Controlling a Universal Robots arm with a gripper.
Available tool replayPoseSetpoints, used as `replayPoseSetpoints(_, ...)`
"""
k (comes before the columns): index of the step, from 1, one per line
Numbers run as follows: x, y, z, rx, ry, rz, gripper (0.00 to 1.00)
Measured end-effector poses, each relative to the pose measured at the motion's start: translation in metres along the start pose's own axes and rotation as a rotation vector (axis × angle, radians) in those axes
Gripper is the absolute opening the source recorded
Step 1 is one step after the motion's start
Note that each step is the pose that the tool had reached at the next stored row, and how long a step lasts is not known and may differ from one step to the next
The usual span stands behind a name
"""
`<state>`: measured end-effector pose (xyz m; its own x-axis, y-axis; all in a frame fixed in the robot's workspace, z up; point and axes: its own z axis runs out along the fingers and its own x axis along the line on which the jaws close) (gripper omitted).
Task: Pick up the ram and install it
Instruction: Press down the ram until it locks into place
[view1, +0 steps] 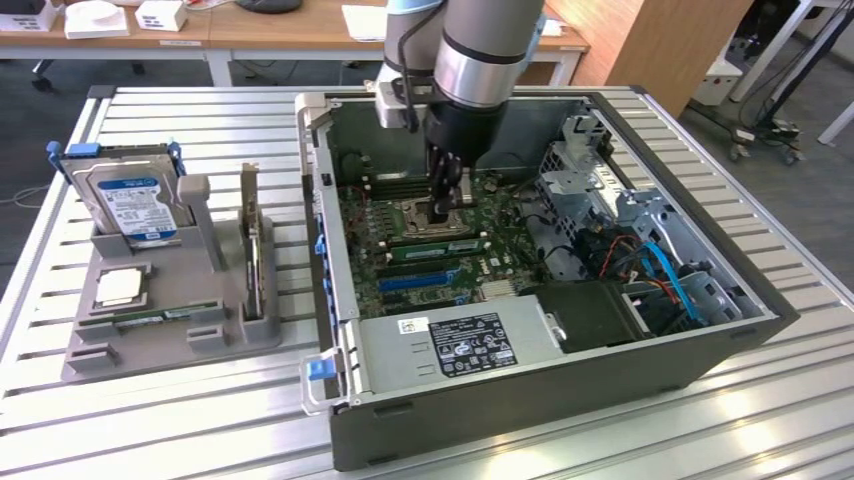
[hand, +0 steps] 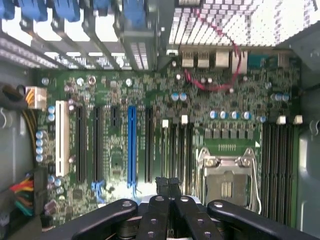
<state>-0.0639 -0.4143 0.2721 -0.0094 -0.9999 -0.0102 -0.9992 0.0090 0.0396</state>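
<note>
1 shut gripper (view1: 446, 205) above motherboard (view1: 414, 235)

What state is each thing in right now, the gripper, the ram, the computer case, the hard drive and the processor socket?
gripper: shut, down inside the case above the motherboard.
ram: one stick in a motherboard slot, another standing on edge in the grey holder.
computer case: side panel off, interior exposed.
hard drive: standing upright in the holder.
processor socket: empty, bracket closed around it.
</note>
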Motion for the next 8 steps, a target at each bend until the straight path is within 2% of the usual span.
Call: replayPoseSetpoints(8,0.0,-0.0217,-0.0009,0.0,0.0,0.0,0.1)
